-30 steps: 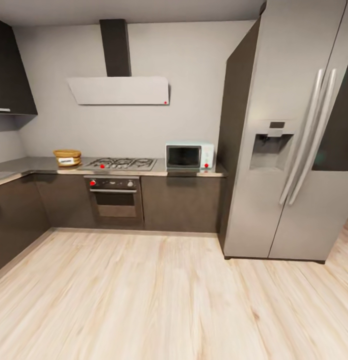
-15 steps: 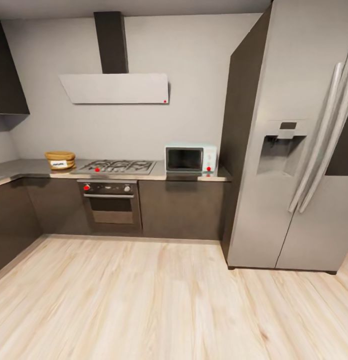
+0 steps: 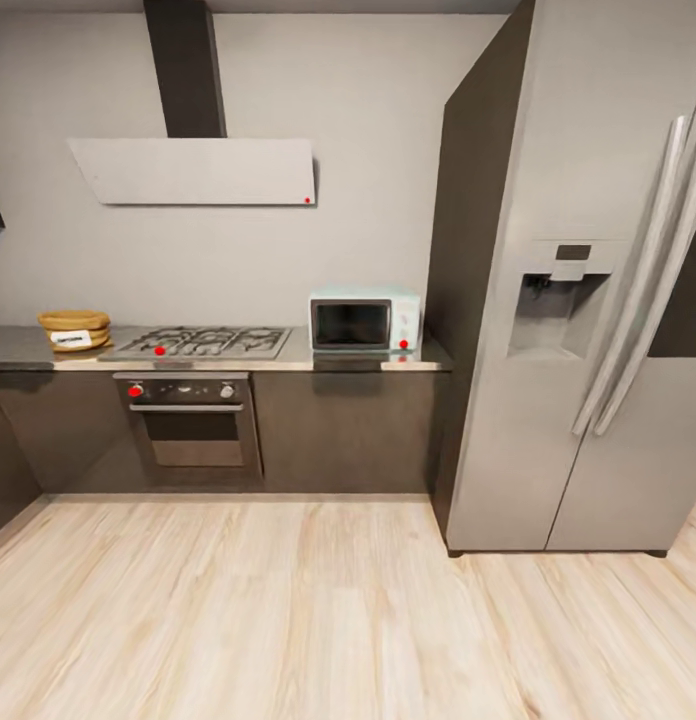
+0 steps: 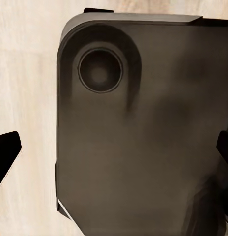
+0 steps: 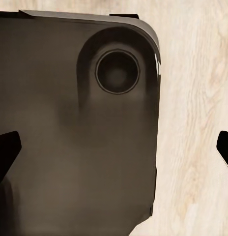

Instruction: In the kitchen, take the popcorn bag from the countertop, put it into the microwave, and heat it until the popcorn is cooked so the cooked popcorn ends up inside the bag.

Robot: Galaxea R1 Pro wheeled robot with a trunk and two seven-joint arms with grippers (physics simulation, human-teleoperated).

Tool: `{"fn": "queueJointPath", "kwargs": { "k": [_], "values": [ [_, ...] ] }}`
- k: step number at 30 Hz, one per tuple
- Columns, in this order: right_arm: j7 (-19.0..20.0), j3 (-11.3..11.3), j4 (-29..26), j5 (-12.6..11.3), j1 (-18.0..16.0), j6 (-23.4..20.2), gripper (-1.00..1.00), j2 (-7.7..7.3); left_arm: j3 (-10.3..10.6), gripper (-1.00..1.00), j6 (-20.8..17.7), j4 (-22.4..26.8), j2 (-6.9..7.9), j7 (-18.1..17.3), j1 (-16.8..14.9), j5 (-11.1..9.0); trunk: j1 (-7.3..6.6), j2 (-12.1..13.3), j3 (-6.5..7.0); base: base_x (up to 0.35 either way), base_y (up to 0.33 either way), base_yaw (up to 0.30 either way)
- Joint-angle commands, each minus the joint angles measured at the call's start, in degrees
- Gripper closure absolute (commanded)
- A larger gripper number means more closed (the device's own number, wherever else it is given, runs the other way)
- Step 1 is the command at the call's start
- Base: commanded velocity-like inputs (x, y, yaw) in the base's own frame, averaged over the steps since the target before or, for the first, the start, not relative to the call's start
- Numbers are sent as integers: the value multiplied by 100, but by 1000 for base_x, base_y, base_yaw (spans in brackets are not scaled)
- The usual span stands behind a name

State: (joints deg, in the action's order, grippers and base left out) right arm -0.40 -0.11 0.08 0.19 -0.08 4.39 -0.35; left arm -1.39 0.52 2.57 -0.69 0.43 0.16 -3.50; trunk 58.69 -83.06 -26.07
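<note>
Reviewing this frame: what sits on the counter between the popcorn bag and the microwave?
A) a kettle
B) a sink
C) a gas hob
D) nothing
C: in the head view, the gas hob lies on the counter with the popcorn bag at its left and the microwave at its right.

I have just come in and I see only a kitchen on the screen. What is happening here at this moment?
Nothing is being handled yet: the robot stands back on the wooden floor, facing the kitchen. The popcorn bag sits on the countertop, to the left of the gas hob. The microwave stands to the right of the hob, beside the fridge, with its door closed. Both wrist cameras look down at the robot's dark base and the floor; both grippers are open and empty.
</note>
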Motion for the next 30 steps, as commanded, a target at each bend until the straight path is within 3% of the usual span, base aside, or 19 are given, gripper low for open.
{"fn": "queueJointPath", "kwargs": {
  "k": [1, 24, 30],
  "values": [
    [-4, 0, 1, 11, -1, 18, -100, 0, -10, -100, 4, 7, -2, 5, 2, -37, 4, -2, -4, 325, 57, -3],
    [-21, 4, 1, 32, -1, 32, -100, 0, -2, -100, -8, 7, -2, 6, 2, -37, 4, -2, -4, 325, 74, -1],
    [-22, -5, 1, 26, -1, 52, -100, 3, -3, -100, 18, 7, -2, 5, 2, -36, 4, -2, -4, 325, 1, -179]
  ]
}}
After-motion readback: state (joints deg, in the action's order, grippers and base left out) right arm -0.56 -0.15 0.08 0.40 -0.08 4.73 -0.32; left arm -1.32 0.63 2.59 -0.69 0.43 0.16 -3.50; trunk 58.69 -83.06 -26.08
